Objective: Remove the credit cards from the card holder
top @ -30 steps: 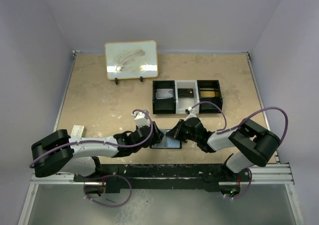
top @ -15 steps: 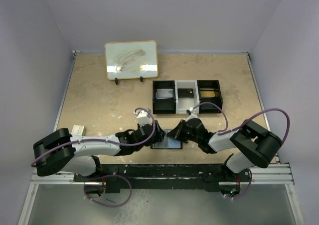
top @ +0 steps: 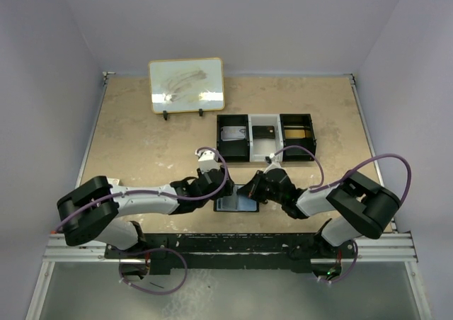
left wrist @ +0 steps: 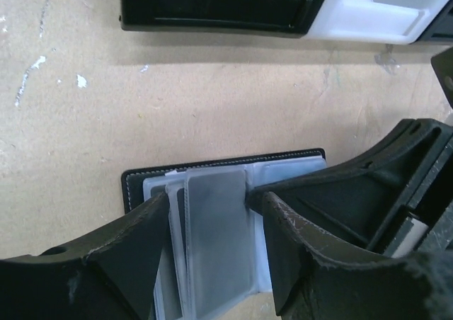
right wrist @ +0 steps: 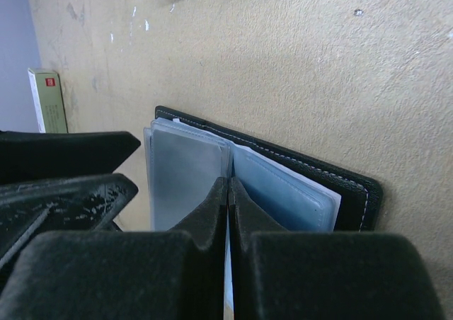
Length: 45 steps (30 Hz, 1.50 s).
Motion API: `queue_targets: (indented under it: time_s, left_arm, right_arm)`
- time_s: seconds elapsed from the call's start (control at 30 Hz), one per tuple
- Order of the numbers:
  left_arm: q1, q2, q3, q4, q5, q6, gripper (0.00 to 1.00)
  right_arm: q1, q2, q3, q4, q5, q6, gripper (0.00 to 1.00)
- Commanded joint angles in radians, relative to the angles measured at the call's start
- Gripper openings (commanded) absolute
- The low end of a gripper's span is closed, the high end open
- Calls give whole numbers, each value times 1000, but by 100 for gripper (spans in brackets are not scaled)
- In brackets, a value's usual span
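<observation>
The card holder (top: 237,204) lies open on the table near the front edge, black with white stitching (left wrist: 136,187) and a blue-grey inside panel (right wrist: 283,192). Its clear sleeves are fanned up, and a grey card (left wrist: 219,242) shows in the frontmost one. My left gripper (top: 221,190) (left wrist: 212,253) is open, one finger on each side of the fanned sleeves. My right gripper (top: 249,191) (right wrist: 228,187) is shut, its tips resting at the holder's centre fold. More cards lie in the tray: grey (top: 232,134), dark (top: 265,132) and gold (top: 297,131).
The black-and-white three-compartment tray (top: 266,150) (left wrist: 212,12) stands just beyond the holder. A framed whiteboard (top: 187,85) is propped at the back left. A small pale box (right wrist: 48,100) lies off to the left. Both arms crowd the front middle.
My left arm has stretched farther right and forward, carrying its gripper over the holder's left half. Its jaws have widened slightly. The right gripper has stayed at the fold.
</observation>
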Motion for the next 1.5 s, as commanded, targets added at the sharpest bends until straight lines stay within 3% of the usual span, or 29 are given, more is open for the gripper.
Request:
queue_targets:
  time_s: [0.0, 0.23, 0.63, 1.3, 1.47]
  left_arm:
    - [20, 10, 34, 16, 11, 46, 54]
    - [22, 9, 7, 63, 49, 43, 53]
    - [22, -65, -9, 59, -28, 23, 54]
    - [21, 25, -65, 127, 23, -25, 52]
    - [21, 52, -63, 182, 115, -3, 52]
  right_arm:
    - [-8, 44, -57, -224, 62, -47, 0]
    - [-8, 64, -53, -212, 54, -49, 0]
    - [-8, 73, -48, -210, 51, -52, 0]
    - [-9, 78, -51, -202, 48, -51, 0]
    - [-9, 85, -51, -195, 42, -49, 0]
